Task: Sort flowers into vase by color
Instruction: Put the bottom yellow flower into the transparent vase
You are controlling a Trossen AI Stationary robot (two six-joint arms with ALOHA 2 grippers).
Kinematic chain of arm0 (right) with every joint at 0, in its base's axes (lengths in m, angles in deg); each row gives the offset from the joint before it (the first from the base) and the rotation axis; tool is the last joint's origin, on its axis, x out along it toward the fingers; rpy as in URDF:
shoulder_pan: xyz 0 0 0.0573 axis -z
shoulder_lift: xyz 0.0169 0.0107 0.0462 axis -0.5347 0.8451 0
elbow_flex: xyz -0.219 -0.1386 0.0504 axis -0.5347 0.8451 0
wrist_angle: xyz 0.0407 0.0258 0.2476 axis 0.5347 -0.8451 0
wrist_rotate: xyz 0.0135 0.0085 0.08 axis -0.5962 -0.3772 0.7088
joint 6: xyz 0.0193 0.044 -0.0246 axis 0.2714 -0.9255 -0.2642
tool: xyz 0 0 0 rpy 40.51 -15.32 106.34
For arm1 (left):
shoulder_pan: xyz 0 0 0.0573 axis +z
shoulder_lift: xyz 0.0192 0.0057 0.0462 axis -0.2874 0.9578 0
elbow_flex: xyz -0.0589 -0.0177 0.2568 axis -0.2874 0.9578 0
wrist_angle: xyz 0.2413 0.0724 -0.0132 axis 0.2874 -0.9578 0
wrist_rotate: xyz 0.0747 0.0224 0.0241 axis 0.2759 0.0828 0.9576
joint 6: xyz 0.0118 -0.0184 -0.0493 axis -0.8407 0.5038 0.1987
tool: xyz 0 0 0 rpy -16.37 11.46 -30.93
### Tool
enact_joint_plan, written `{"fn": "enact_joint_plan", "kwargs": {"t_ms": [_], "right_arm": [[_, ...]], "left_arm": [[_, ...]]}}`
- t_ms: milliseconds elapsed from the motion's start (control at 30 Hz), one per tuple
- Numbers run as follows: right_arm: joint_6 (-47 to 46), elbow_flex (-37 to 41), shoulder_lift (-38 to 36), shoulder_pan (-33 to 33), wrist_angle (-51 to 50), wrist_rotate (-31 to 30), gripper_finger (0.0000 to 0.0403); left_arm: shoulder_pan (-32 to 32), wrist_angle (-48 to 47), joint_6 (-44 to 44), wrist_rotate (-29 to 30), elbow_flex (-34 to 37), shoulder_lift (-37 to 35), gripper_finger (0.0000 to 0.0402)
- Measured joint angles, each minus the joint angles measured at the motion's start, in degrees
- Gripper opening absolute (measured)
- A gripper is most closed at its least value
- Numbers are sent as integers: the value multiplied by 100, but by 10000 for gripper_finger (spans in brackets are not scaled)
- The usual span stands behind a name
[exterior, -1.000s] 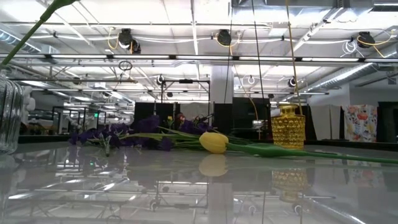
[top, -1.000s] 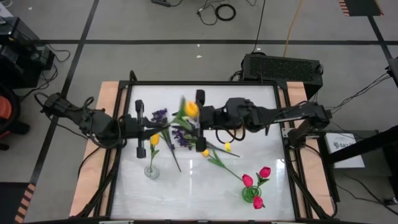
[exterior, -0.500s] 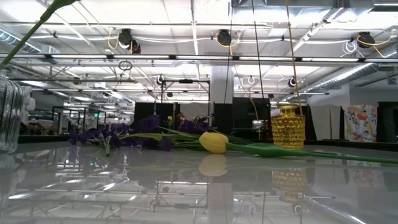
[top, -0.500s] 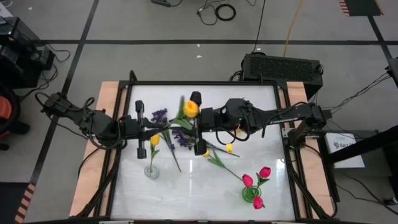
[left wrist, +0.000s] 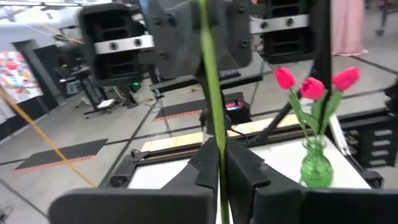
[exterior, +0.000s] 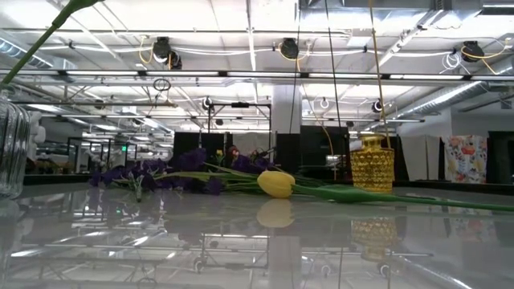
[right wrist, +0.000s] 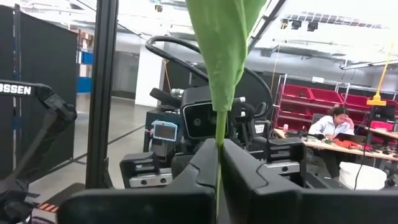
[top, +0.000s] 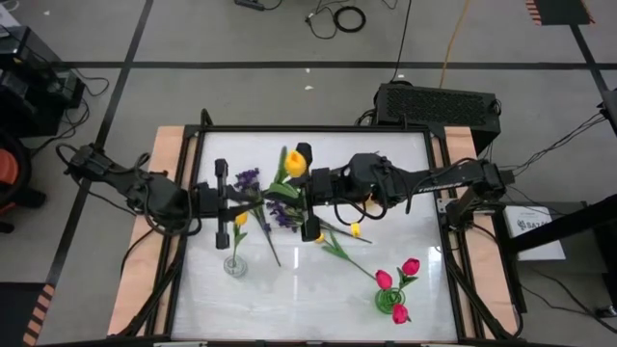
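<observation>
Both hands now on one yellow tulip (top: pixel 295 165): right hand (top: pixel 304 191) newly clenched on its stem, left hand (top: pixel 226 203) already there.

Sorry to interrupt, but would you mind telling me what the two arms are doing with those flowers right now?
Both arms meet over the middle of the table, pinching one yellow tulip by its green stem. The left gripper and the right gripper are each shut on it, as in a handover. One yellow flower stands in the clear vase, pink tulips fill the green vase, and purple sprigs lie on the table.
</observation>
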Motion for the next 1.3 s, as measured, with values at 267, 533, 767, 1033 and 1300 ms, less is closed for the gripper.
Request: {"fn": "enact_joint_plan", "kwargs": {"t_ms": [267,533,767,1033,1300], "right_arm": [[-43,0,-170,89,-558,-46,1],[-120,-1,-481,136,-1588,-184,1],[-296,2,-603,145,-2499,-193,0],[-427,1,-621,145,-3002,-502,0],[-476,0,-619,143,-3267,-497,0]], "left_arm": [[0,-49,170,-2,-5,-110,154],[-78,13,471,402,-164,-506,238],[75,928,317,423,-170,-198,242],[524,1519,129,417,-173,500,242],[972,1618,327,-76,-181,791,242]]}}
